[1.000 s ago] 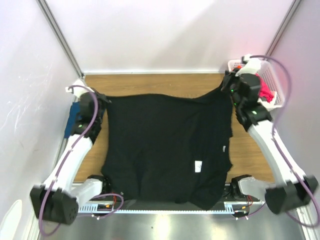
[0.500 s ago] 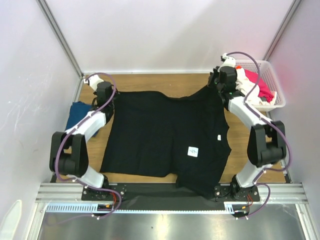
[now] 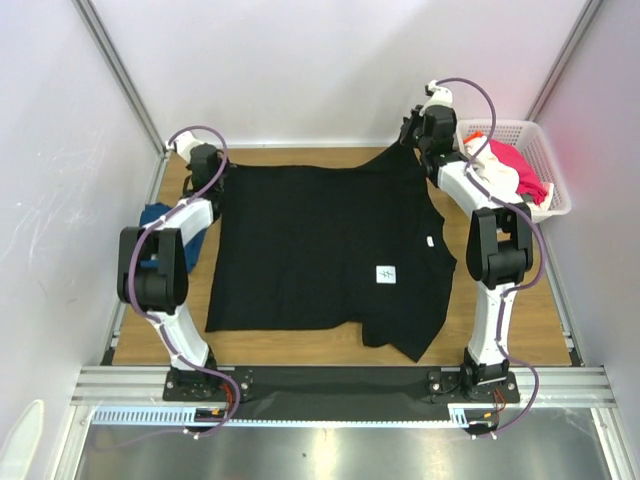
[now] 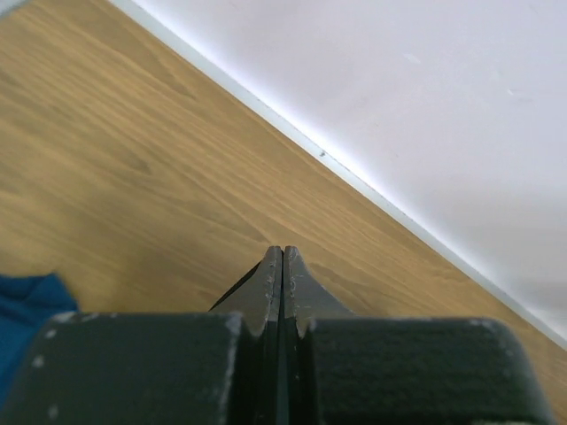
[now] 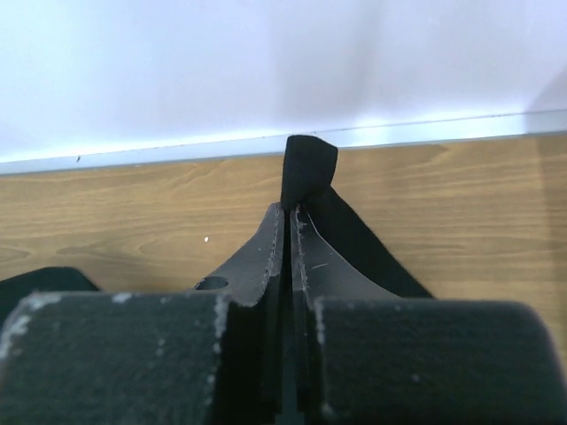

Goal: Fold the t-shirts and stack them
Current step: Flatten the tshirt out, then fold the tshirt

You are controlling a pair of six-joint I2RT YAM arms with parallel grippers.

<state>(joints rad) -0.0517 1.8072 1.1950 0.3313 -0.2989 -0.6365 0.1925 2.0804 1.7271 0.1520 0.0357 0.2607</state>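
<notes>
The black t-shirt (image 3: 320, 250) bears white tags (image 3: 388, 274); dark blue shirt (image 3: 149, 218); white lattice basket (image 3: 510, 126); brown woodgrain table (image 3: 300, 345).

Wooden table (image 3: 300, 345); black t-shirt (image 3: 320, 250) spread flat over most of it, from the far edge to just short of the near edge, its far right corner raised off the wood; two small white tags (image 3: 388, 274) face up; dark blue t-shirt (image 3: 158, 228) folded at the left edge, just beside the black one; white lattice basket (image 3: 556, 180) at the far right corner.
</notes>
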